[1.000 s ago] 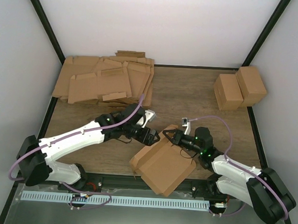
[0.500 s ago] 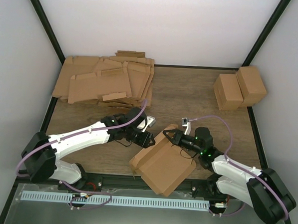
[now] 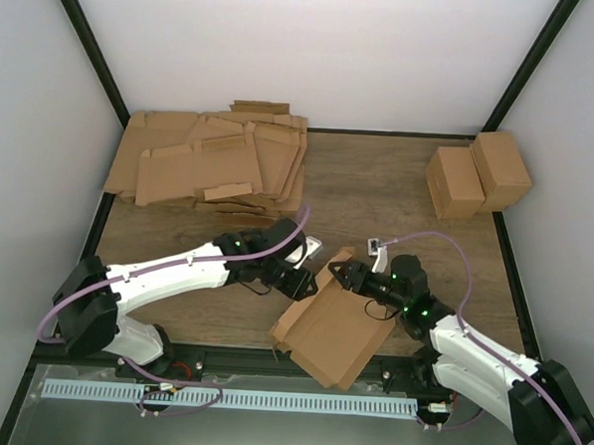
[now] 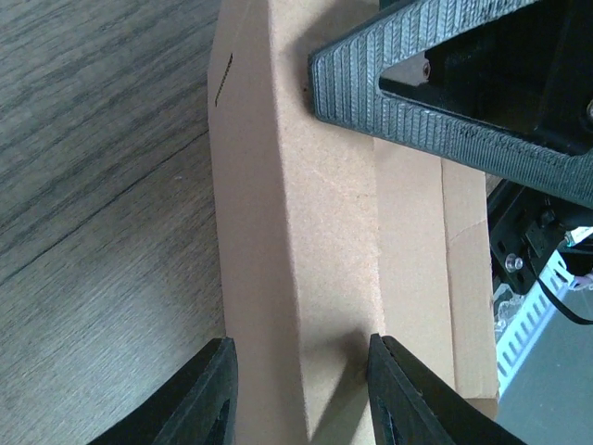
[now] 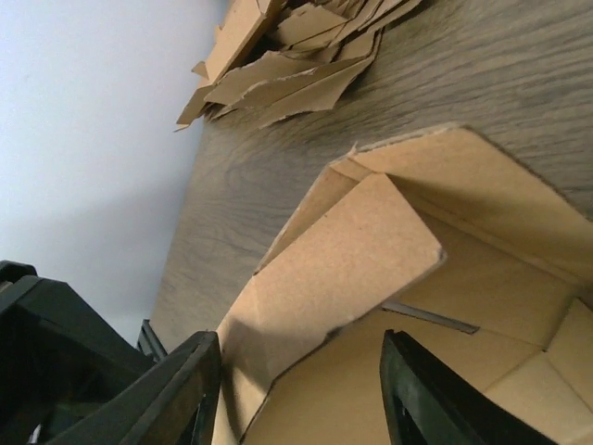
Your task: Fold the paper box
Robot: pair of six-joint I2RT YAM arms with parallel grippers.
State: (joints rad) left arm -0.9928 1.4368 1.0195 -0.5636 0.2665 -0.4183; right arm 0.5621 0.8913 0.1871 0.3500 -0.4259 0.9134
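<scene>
The paper box (image 3: 333, 326) lies half-folded near the table's front edge, tilted, with its flaps raised at the far end. My left gripper (image 3: 304, 281) is at the middle of its left wall. In the left wrist view the gripper (image 4: 301, 394) is part shut and its fingers are closed on a folded side wall of the box (image 4: 315, 232). My right gripper (image 3: 344, 275) is at the box's far end. In the right wrist view it (image 5: 296, 399) is open, with a raised inner flap (image 5: 347, 264) between its fingers, not pinched. A right finger (image 4: 445, 93) shows in the left wrist view.
A pile of flat die-cut cardboard sheets (image 3: 210, 163) lies at the back left; it also shows in the right wrist view (image 5: 296, 51). Two small blocky cartons (image 3: 477, 175) stand at the back right. The box overhangs the table's front edge (image 3: 221, 350).
My left gripper has moved nearer, onto the box's left wall. The box has shifted a little to the right and turned. My right gripper has drawn slightly right.
</scene>
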